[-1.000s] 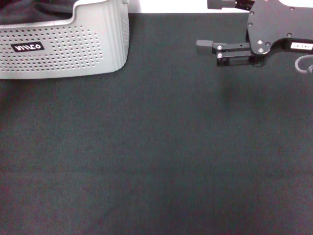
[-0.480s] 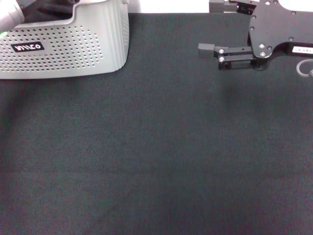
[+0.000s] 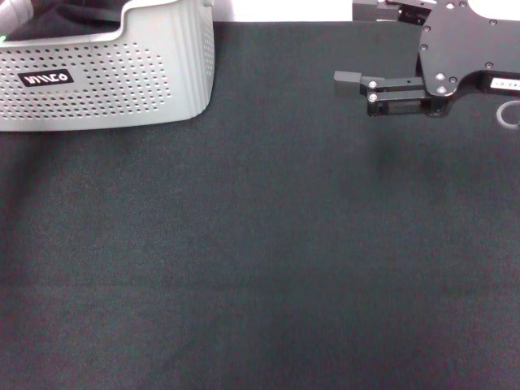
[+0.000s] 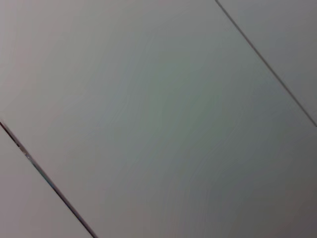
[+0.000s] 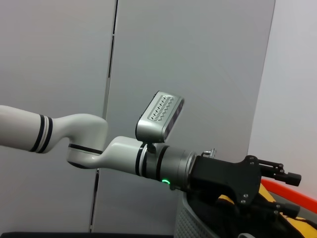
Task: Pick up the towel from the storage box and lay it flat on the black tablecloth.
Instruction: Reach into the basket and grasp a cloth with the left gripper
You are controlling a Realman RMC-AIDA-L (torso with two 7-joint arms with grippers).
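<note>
Across the whole near area spreads the tablecloth, matte and flat. At the far left stands the box, its black label facing near; dark cloth shows inside, but I cannot tell whether that is the towel. At the far right hovers the right gripper, fingers apart, holding nothing. Over the box, the left gripper has its fingers spread apart. Pale grey wall panels stand behind.
</note>
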